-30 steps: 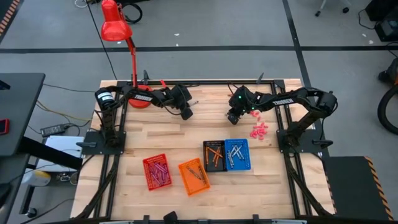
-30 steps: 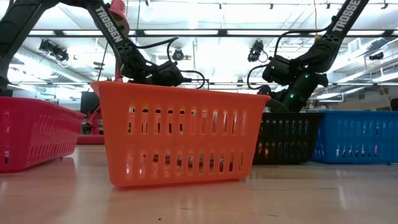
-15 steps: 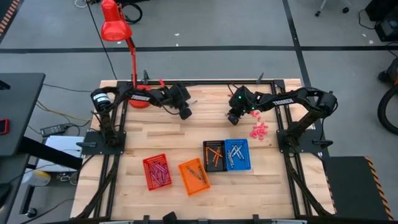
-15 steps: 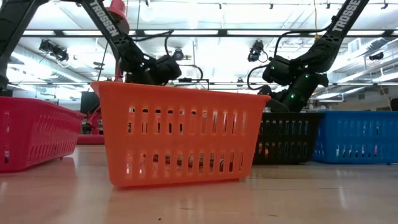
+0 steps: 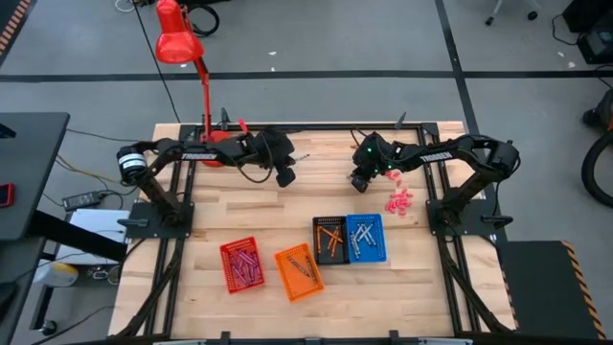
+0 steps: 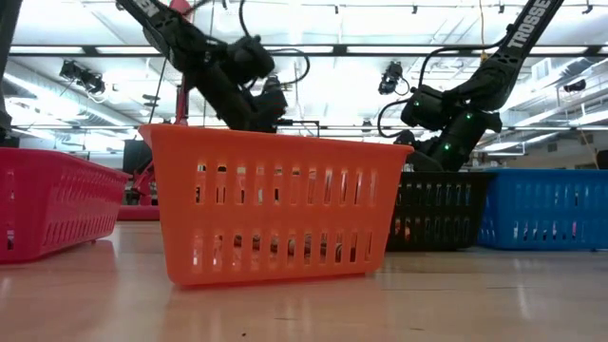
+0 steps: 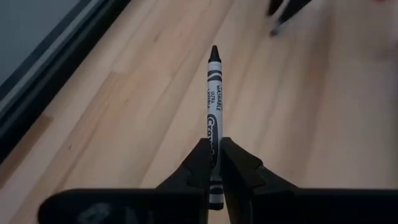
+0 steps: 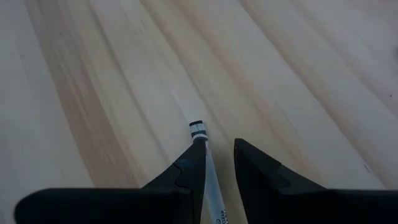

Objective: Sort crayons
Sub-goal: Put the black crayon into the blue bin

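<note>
My left gripper (image 5: 285,177) hangs over the far middle of the table, shut on a grey crayon (image 7: 214,93) with a dark tip that sticks out past its fingertips. My right gripper (image 5: 357,182) hangs to its right, above the table, with a silvery grey crayon (image 8: 200,140) below its fingers. A loose heap of pink crayons (image 5: 398,200) lies on the table near the right arm. Four small baskets stand near the front: red (image 5: 241,264), orange (image 5: 298,271), black (image 5: 329,240) and blue (image 5: 365,238), each with crayons inside. My left gripper pinches the grey crayon's lower half (image 7: 212,144) between its two fingers. The fingers lie along the crayon. Its pointed end (image 7: 214,51) sticks out ahead of them, and the crayon is clear of the table. My right gripper is part open over the silvery crayon, which lies on the table. Only the crayon's flat end (image 8: 196,129) shows past the fingertips.
A red desk lamp (image 5: 177,38) stands at the table's far left corner, its base (image 5: 215,153) close behind the left arm. Bare wood lies between the grippers and the baskets. In the low view the orange basket (image 6: 275,204) fills the foreground.
My left gripper has risen and tipped more steeply downward while staying over about the same spot on the table, still shut on its crayon. The arm's base joint has swung toward the table's left edge.
</note>
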Controlling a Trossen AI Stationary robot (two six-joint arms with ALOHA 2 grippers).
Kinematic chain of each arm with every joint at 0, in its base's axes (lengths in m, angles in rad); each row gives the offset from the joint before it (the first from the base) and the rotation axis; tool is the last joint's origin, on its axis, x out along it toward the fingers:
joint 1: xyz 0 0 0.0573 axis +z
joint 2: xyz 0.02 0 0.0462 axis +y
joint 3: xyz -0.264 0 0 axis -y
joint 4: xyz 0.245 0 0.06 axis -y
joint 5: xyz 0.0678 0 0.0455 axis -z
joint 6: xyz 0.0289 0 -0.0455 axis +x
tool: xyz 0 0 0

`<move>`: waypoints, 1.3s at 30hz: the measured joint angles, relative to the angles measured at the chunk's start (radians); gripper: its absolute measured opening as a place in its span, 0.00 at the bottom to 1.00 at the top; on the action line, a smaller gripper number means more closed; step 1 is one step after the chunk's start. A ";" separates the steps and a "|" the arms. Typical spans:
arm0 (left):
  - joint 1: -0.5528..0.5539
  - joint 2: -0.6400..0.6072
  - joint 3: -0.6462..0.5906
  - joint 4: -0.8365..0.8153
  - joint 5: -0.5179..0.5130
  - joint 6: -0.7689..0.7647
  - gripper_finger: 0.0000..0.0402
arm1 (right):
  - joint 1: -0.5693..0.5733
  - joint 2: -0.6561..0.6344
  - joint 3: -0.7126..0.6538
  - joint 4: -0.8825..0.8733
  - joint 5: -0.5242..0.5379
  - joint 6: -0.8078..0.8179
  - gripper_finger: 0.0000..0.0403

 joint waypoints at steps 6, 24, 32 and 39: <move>-0.056 -0.065 0.001 0.000 -0.001 -0.029 0.07 | 0.000 0.000 0.000 -0.001 -0.002 0.000 0.22; -0.118 -0.076 0.001 0.180 -0.005 -0.019 0.07 | 0.117 -0.231 -0.085 0.394 -0.175 -0.097 0.22; -0.173 -0.076 0.001 0.343 -0.004 0.060 0.07 | 0.166 -0.285 -0.167 0.674 -0.175 -0.032 0.22; -0.228 -0.077 0.001 0.505 -0.004 0.112 0.07 | 0.221 -0.282 -0.167 0.801 -0.174 -0.032 0.22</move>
